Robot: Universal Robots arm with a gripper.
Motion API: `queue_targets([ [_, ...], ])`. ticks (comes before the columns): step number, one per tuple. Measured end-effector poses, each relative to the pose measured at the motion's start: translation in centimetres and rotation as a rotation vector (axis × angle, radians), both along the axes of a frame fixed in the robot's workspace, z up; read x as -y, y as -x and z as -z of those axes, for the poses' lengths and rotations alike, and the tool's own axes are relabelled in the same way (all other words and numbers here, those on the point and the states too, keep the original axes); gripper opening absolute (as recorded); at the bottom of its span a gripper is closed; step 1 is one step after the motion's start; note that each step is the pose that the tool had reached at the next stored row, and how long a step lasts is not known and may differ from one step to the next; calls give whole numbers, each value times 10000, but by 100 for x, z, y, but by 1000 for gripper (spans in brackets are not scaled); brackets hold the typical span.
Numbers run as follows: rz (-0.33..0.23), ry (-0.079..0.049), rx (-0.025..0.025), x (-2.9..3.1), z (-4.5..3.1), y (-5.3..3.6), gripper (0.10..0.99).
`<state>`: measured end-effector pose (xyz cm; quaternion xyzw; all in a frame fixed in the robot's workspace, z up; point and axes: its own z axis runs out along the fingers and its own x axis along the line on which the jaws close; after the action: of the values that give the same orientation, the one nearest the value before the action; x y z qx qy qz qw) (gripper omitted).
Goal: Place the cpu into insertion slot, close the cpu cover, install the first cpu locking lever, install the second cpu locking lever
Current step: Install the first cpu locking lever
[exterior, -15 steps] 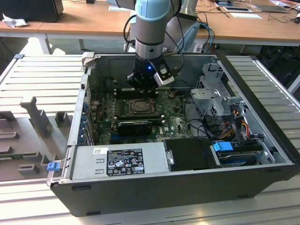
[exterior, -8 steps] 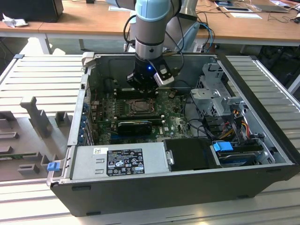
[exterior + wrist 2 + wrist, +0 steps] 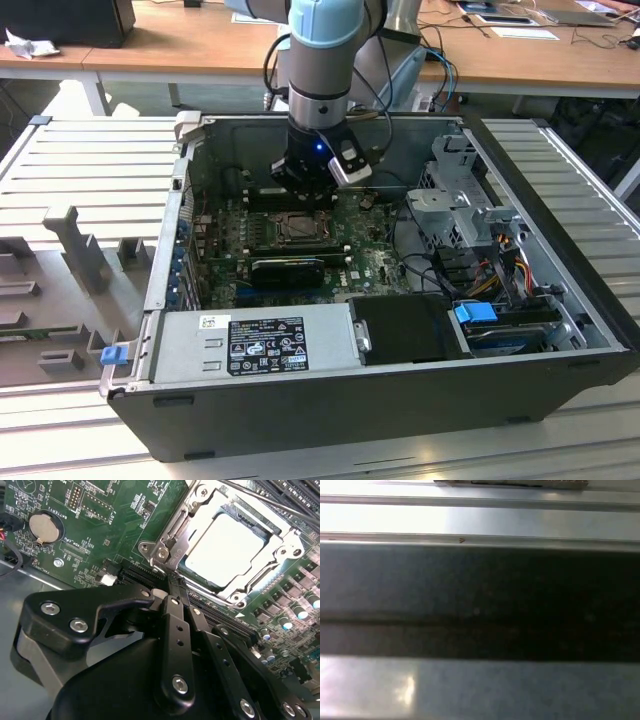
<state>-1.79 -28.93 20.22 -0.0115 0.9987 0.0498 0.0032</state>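
A: Where is the arm?
B: In the exterior view the arm (image 3: 322, 70) reaches down into an open computer case (image 3: 380, 400) lying on its side on a ribbed grey desk (image 3: 90, 170); its hand (image 3: 303, 190) hangs just above the green board (image 3: 370, 265), at the far edge of the socket.

A: And the cpu?
B: It sits in the socket; in the second wrist view the cpu (image 3: 225, 550) shows as a pale, bright square, lying flat; the cover (image 3: 192, 510), a silver frame, lies down around it, with the chip showing through its square opening.

A: What is the hand doing?
B: In the second wrist view its black fingers (image 3: 175, 617) are drawn together to a narrow tip, right at the corner of the cover by the hinge; nothing can be seen held between them; whether the tip touches the metal, I cannot tell.

A: Anything else nearby?
B: A round coin battery (image 3: 44, 527) sits on the board, well apart from the socket; in the exterior view a blue tab (image 3: 475, 313) lies near the drive bay.
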Motion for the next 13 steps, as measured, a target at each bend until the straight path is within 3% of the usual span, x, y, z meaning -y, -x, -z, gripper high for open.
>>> queue_targets([
  [3,-1,8,-3,5,12,0,106],
  [7,-1,-183,-3,5,15,-1,106],
  [9,1,-201,-2,4,6,-1,106],
  [13,-2,-188,-3,5,-141,-1,106],
])
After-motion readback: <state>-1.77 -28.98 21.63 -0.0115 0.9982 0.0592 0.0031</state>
